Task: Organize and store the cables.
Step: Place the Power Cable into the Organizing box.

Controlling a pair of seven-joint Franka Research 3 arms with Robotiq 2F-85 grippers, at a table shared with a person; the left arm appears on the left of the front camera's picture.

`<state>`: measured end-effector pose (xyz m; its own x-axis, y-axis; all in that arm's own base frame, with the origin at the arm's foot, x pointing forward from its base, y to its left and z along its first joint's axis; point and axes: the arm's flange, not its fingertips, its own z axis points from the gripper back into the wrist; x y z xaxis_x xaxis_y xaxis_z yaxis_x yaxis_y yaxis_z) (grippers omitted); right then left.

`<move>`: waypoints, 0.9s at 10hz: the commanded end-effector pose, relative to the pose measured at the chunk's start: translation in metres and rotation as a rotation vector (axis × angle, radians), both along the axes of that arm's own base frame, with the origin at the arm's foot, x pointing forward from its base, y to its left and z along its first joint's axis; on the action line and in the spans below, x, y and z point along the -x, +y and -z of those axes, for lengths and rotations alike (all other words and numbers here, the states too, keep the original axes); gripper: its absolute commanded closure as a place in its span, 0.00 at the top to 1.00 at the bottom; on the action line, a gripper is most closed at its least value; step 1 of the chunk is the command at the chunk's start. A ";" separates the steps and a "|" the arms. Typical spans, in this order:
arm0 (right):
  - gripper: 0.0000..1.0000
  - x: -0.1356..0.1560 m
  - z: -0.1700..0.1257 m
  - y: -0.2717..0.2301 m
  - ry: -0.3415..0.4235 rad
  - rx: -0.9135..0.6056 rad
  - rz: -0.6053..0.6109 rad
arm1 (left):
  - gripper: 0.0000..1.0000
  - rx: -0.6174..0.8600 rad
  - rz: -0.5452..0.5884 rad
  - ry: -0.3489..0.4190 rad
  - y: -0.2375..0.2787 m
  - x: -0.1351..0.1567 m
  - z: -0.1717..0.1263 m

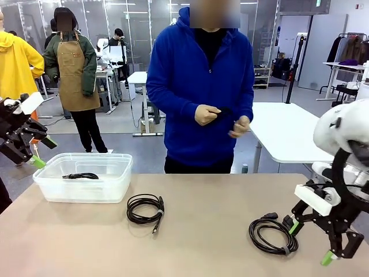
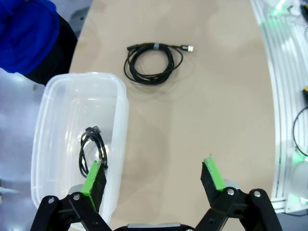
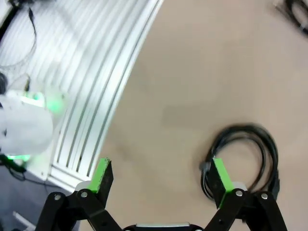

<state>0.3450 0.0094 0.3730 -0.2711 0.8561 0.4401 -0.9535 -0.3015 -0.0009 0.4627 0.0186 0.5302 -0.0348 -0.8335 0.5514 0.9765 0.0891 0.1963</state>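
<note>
Cable by the right fingers: a black coil point(image 1: 271, 248) point(image 3: 267, 154) is lying flat on the bench point(image 1: 219, 231) point(image 3: 202, 72), just beside the right fingers point(image 1: 294, 227) point(image 3: 221, 178). In the right wrist view one green pad is overlapping the coil's edge and the other is sitting over bare bench on the far side from it. Whether that pad is touching the cord cannot be told.
Middle cable: a second coil point(image 1: 158, 209) point(image 2: 154, 46), bound with a grey tie and showing a metal plug tip, is lying on the bench between the two sets of fingers. It is well ahead of the left fingers point(image 1: 38, 161) point(image 2: 95, 178) and apart from both.
Cable in the bin: a smaller coil point(image 1: 81, 176) point(image 2: 92, 149) is resting on the floor of the clear plastic bin point(image 1: 86, 156) point(image 2: 120, 96), just ahead of one left pad in the left wrist view.
Right fingers: they are standing wide apart, released and grasping nothing, tilted low above the bench.
Left fingers: they are spread wide and grasping nothing. They are hanging above the bin's end, with one pad over the bin's inside and the other over bare bench beside it.
Bin: it is sitting upright on the bench, below the left fingers and well apart from the right fingers.
Person: someone in a blue hoodie is standing across the bench, beyond both sets of fingers. The hands point(image 1: 207, 114) are held together at the waist around something dark and too small to make out.
</note>
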 end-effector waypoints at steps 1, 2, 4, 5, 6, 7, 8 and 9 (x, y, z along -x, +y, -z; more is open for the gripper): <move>1.00 -0.020 -0.006 0.010 0.025 0.082 0.019 | 1.00 -0.001 -0.001 -0.002 0.000 0.000 -0.001; 1.00 -0.024 -0.006 0.017 0.034 0.108 0.049 | 1.00 -0.001 -0.001 -0.002 0.000 0.000 -0.001; 1.00 -0.024 0.000 0.028 0.022 0.124 0.068 | 1.00 -0.001 -0.001 -0.002 0.000 0.000 -0.001; 1.00 -0.021 0.003 0.032 0.022 0.127 0.099 | 1.00 -0.001 -0.001 -0.002 0.000 0.000 -0.001; 1.00 -0.017 0.010 0.039 0.020 0.154 0.148 | 1.00 -0.001 -0.001 -0.002 0.000 0.000 -0.001; 1.00 -0.018 0.015 0.041 -0.001 0.178 0.175 | 1.00 -0.001 -0.001 -0.002 0.000 0.000 -0.001; 1.00 -0.019 0.019 0.043 -0.012 0.199 0.192 | 1.00 -0.001 -0.001 -0.002 0.000 0.000 -0.001; 1.00 -0.021 0.023 0.045 -0.023 0.218 0.213 | 1.00 -0.001 -0.001 -0.002 0.000 0.000 -0.001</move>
